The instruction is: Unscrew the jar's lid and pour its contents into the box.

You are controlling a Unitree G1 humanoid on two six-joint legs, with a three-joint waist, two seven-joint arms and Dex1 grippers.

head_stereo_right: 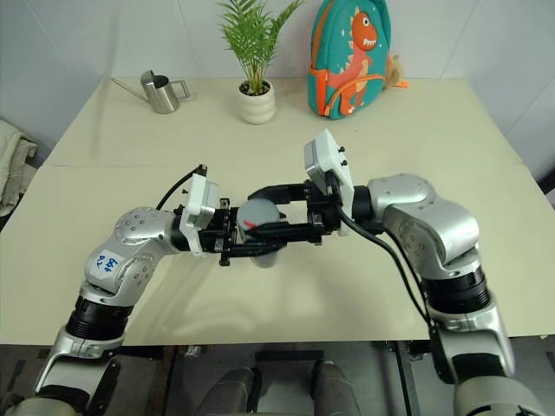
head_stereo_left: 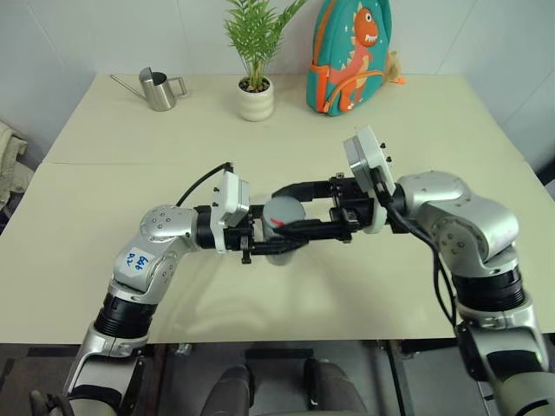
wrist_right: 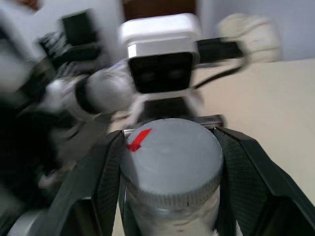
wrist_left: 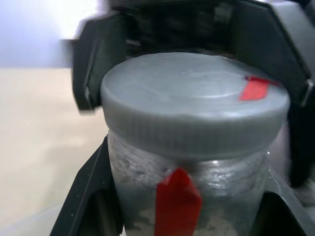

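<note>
The jar (head_stereo_left: 279, 253), a small cloudy grey plastic cylinder with a red mark (wrist_left: 177, 201) on its side, hangs upright above the middle of the table. My left gripper (head_stereo_left: 274, 246) comes in from the left and is shut on the jar's body. The grey lid (head_stereo_left: 284, 211), marked with red tape, sits on top. My right gripper (head_stereo_left: 281, 214) reaches in from the right and is shut on that lid, with a black finger (wrist_right: 243, 182) on each side. The contents cannot be made out through the cloudy wall. The box is out of view.
At the table's far edge stand a steel watering can (head_stereo_left: 158, 89), a potted plant (head_stereo_left: 257, 94) and a teal dinosaur backpack (head_stereo_left: 349, 56). A cloth (head_stereo_left: 9, 160) lies off the table's left side. Bare beige tabletop (head_stereo_left: 286, 147) stretches all round the arms.
</note>
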